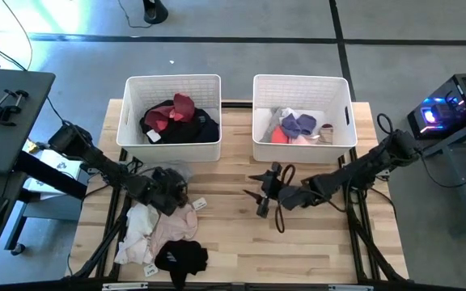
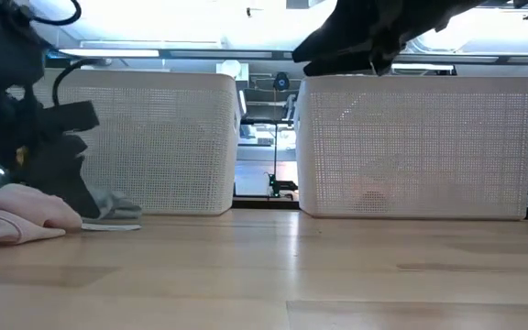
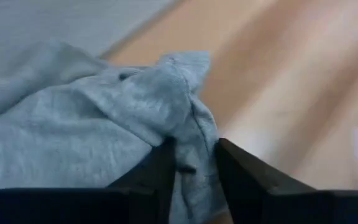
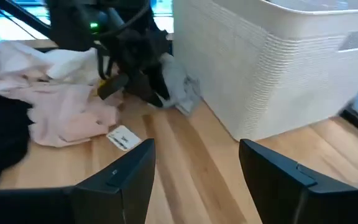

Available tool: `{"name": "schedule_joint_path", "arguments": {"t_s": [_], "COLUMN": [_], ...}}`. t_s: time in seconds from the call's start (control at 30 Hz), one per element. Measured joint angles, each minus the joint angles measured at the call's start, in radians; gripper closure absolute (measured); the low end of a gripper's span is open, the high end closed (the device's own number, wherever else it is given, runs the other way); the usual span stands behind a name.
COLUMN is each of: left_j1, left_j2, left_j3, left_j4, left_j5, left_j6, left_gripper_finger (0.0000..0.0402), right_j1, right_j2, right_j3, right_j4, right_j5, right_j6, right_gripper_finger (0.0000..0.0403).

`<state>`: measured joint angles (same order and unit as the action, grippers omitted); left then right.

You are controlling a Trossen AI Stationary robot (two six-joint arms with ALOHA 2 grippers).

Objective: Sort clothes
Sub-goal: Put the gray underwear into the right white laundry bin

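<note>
A grey garment (image 3: 98,118) lies crumpled on the table in front of the left bin (image 1: 171,149). My left gripper (image 3: 194,165) is down on it (image 1: 171,194), slanting downward, open, with a raised fold between its fingers. Just nearer lies a pile of clothes: a white piece (image 1: 136,230), a pink one (image 1: 172,226) and a black one (image 1: 180,257). My right gripper (image 1: 259,192) hangs open above the middle of the table with nothing between its fingers (image 4: 194,168). My left gripper straddles a raised fold of the grey garment (image 3: 194,134), one finger on each side, coming from above at a slant. The cloth fills the gap and meets the fingers' inner sides. I cannot tell whether it is pinched. The garment rests slack on the table.
The left bin holds black and maroon clothes (image 1: 176,113). The right bin (image 1: 302,149) holds lavender, coral and white ones (image 1: 298,125). A white label (image 1: 199,204) lies beside the pile. Bare wood spreads across the table's middle and right (image 1: 314,250).
</note>
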<state>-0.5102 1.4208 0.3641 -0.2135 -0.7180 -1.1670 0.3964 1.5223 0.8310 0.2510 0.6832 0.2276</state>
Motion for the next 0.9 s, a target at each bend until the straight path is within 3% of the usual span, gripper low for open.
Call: {"name": "schedule_joint_path", "arguments": {"t_s": [0.2, 0.33, 0.43, 0.53, 0.67, 0.9], "left_j1": [-0.003, -0.002, -0.002, -0.001, -0.001, 0.015], "left_j2": [0.006, 0.006, 0.005, 0.005, 0.005, 0.005], "left_j3": [-0.021, -0.019, -0.018, -0.018, -0.012, 0.009], "left_j4": [0.413, 0.733, 0.92, 1.024, 1.065, 1.08], "left_j5": [0.054, 0.018, 0.021, 0.048, 0.062, 0.131], "left_j6": [0.448, 0.817, 1.018, 1.111, 1.127, 1.197], "left_gripper_finger": [0.0391, 0.0387, 0.0397, 0.0398, 0.0399, 0.0401], "right_j1": [-0.025, -0.053, -0.071, -0.093, -0.135, -0.214], "right_j2": [0.009, 0.072, 0.145, 0.212, 0.273, 0.355], "right_j3": [0.0, -0.007, -0.008, -0.008, -0.008, 0.02], "right_j4": [-0.003, 0.008, 0.104, 0.236, 0.436, 0.518], "right_j5": [-0.173, -0.362, -0.4, -0.379, -0.35, -0.55], "right_j6": [0.016, -0.065, -0.161, -0.278, -0.38, -0.281], "right_gripper_finger": [0.0182, 0.0182, 0.0183, 0.0182, 0.0183, 0.0183]}}
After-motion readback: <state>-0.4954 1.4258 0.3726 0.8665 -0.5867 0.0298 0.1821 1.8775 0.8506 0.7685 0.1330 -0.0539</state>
